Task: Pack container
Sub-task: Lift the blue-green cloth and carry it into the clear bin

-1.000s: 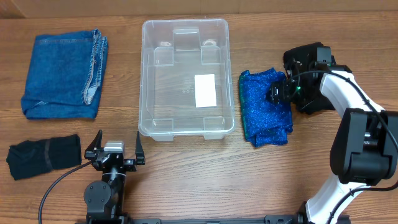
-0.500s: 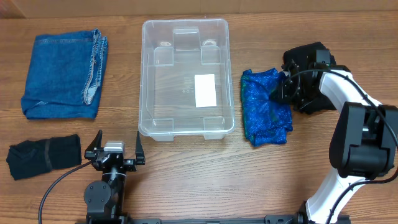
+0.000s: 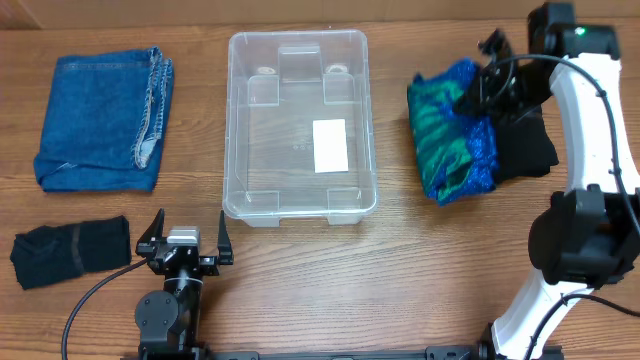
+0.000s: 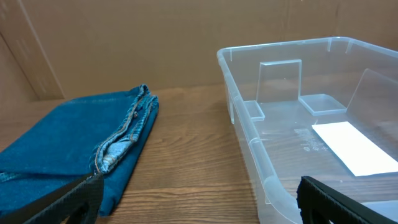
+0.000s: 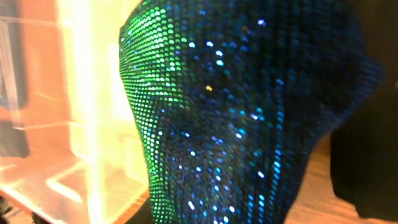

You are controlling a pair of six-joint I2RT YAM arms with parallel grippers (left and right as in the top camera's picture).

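The clear container (image 3: 298, 38) stands mid-table with a white label (image 3: 329, 145) on its bottom and nothing else inside. A blue-green sequined cloth (image 3: 450, 140) hangs to its right, raised off the table, with my right gripper (image 3: 482, 95) shut on its upper edge. In the right wrist view this cloth (image 5: 249, 112) fills the frame and hides the fingers; the container (image 5: 50, 124) shows at the left. My left gripper (image 3: 190, 220) stands open near the front edge, with nothing between its fingers (image 4: 68, 202). Ahead of it is the container's near corner (image 4: 280, 143).
Folded blue denim (image 3: 100, 120) lies at the back left, also seen from the left wrist as denim (image 4: 81, 137). A rolled black cloth (image 3: 70, 250) lies at the front left. Another black garment (image 3: 522, 150) lies on the table under the raised sequined cloth.
My right gripper shut on the sequined cloth, then lifted it up and toward the back right. The black garment beneath was already in view. The left arm stayed still.
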